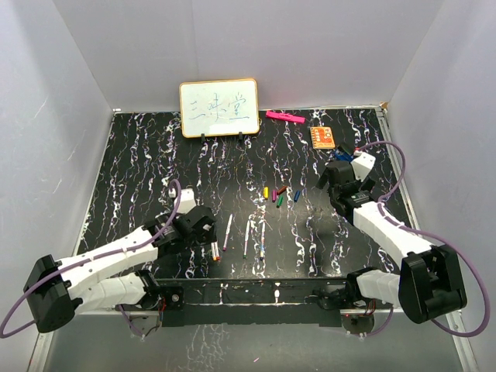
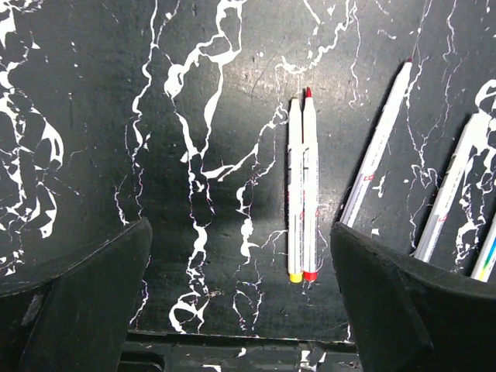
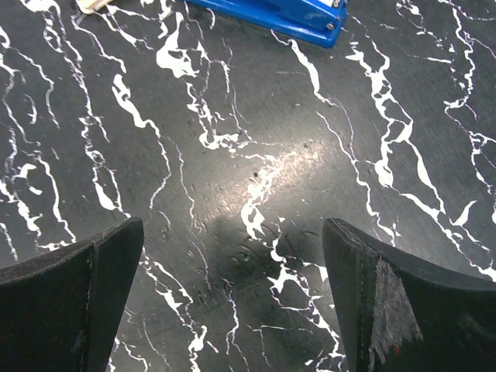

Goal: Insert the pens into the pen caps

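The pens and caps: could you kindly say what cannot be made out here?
- Top view: the pen caps are too small to see in detail.
- Left wrist view: the rightmost pens are cut off by a black finger and the frame edge.
- Right wrist view: the blue object is cut by the top edge.

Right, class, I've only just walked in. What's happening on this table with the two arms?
Nothing is gripped yet. The left pincer, open, hovers above two pens lying side by side, with three more pens lying to their right. The right pincer, also open, hangs over the table near a blue clip. The coloured pen caps sit loose in a cluster mid-table, none on a pen.
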Controlling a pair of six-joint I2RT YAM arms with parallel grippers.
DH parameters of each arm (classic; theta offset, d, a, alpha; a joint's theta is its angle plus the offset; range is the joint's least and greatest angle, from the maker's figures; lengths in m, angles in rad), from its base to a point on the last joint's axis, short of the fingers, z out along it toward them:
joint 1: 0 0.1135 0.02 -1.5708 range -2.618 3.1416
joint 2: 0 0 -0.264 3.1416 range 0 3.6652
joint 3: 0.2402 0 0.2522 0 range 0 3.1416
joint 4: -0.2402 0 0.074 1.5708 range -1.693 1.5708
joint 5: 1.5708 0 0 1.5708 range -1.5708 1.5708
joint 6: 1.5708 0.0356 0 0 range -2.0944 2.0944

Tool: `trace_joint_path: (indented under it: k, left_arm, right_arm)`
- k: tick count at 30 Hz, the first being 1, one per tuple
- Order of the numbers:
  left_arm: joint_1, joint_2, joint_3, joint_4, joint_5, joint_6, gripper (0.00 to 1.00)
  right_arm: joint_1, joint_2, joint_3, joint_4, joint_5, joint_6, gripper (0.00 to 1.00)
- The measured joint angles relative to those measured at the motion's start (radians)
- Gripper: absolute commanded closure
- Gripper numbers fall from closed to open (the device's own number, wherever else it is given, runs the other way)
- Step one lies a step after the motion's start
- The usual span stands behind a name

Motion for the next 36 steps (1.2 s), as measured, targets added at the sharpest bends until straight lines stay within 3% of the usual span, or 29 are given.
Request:
trace_joint_path:
  k: [4,9,15,16,18,21,27,32,36]
  left_arm:
    - [0.000,0.010,-0.023,0.025,0.032,0.016,0.02]
    - [0.000,0.069,-0.025,0.048,0.067,0.024,0.26]
    - [-0.001,0.096,-0.029,0.063,0.089,0.026,0.26]
    - [-0.001,0.097,-0.031,0.066,0.090,0.026,0.18]
    - [-0.001,0.106,-0.035,0.072,0.092,0.028,0.15]
    - [-0.001,0.132,-0.035,0.079,0.097,0.028,0.29]
    - [-0.001,0.194,-0.035,0.105,0.107,0.044,0.30]
    - [-0.001,0.231,-0.034,0.109,0.106,0.050,0.30]
    - [-0.001,0.259,-0.033,0.114,0.106,0.053,0.30]
  right_arm:
    - [0.003,0.006,0.000,-0.022,0.007,0.000,0.02]
    - [0.006,0.002,0.000,-0.035,0.027,0.001,0.02]
    - [0.006,-0.058,-0.006,-0.042,0.033,0.000,0.04]
    - [0.006,-0.070,-0.008,-0.042,0.033,-0.001,0.05]
    - [0.006,-0.087,-0.015,-0.035,0.033,-0.003,0.06]
    - [0.006,-0.092,-0.020,-0.035,0.033,-0.005,0.12]
    - [0.006,-0.092,-0.020,-0.034,0.038,-0.005,0.30]
    - [0.006,-0.092,-0.020,-0.034,0.049,-0.004,0.27]
    - [0.006,-0.094,-0.020,-0.034,0.058,-0.003,0.20]
